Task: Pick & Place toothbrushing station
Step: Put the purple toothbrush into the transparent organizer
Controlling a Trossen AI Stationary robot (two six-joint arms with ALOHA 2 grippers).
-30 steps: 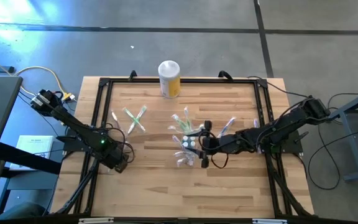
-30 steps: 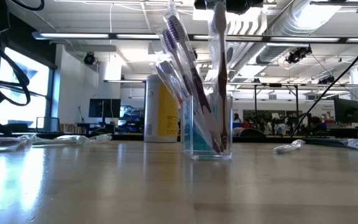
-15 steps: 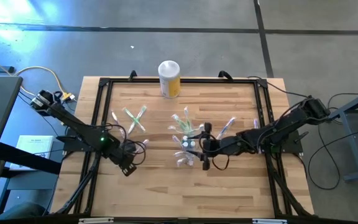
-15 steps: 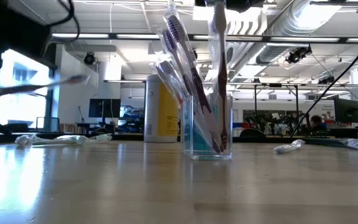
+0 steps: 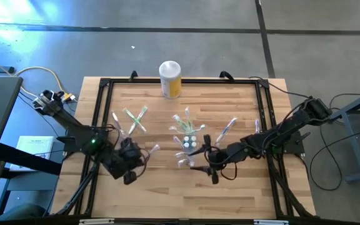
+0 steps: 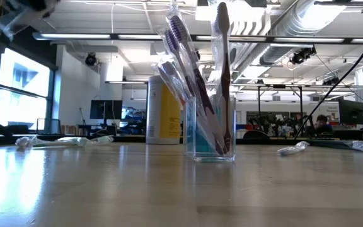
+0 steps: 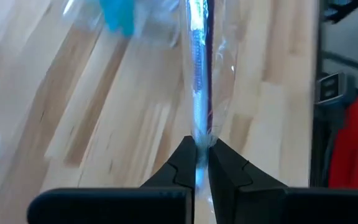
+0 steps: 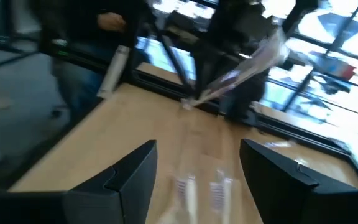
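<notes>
A clear plastic cup stands upright on the wooden table near its middle, with several wrapped toothbrushes standing in it. In the high view the cup has loose toothbrushes lying flat around it. My left gripper hangs above the table left of the cup, shut on one wrapped toothbrush. My right gripper stands open just right of and nearer than the cup, with nothing between its fingers. My left gripper pinches one end of the wrapped toothbrush between its two fingertips. The brush runs straight on from the fingers, in line with them, toward the cup. It is lifted clear of the table, and its free end points to the cup's side.
A yellow canister with a white lid stands at the table's far edge. More toothbrushes lie right of the cup. A black frame borders the table. The near half of the table is bare wood.
My left gripper has risen from the table with the toothbrush, rolled its wrist and gone toward the cup; the brush is lifted clear now. My right gripper has swung a little toward the table's near edge and stays open.
</notes>
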